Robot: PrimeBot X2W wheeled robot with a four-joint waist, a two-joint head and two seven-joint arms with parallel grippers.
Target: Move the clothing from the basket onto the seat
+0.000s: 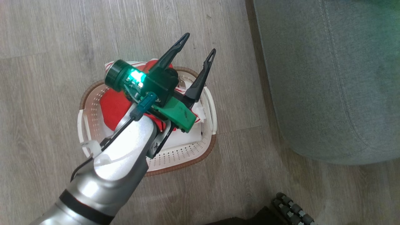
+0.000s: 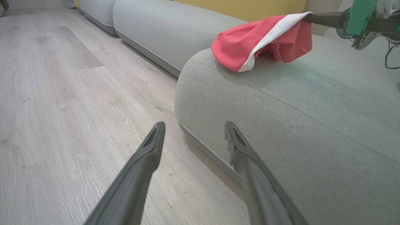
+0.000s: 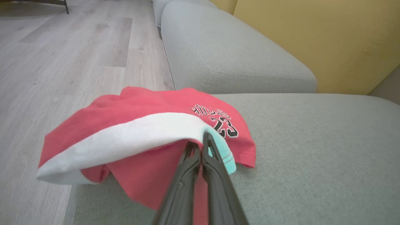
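- While the right gripper (image 3: 200,140) is clamped tight on the white band of a red garment (image 3: 140,106), that piece lies draped over the rounded corner of the seat (image 3: 312,140), and part of it lies close to the seat's edge.
- Over to the left gripper (image 1: 200,42): jaws spread wide, holding nothing, hovering above the basket (image 1: 181,154), which stands on the floor just beside the seat.
- More clothing (image 1: 114,106), red and white, sits heaped in that basket, so I'd call this partly done at best.
- Risk one: let go here and the thin fabric could slither off the seat's corner, because it lies close to the edge.
- Risk two: the band may cling to the parting jaws and get dragged back off the seat.
- Risk three: the left gripper, diving in, might hook the basket's perforated wall or a tangle of pieces and tip the lot away from the seat.
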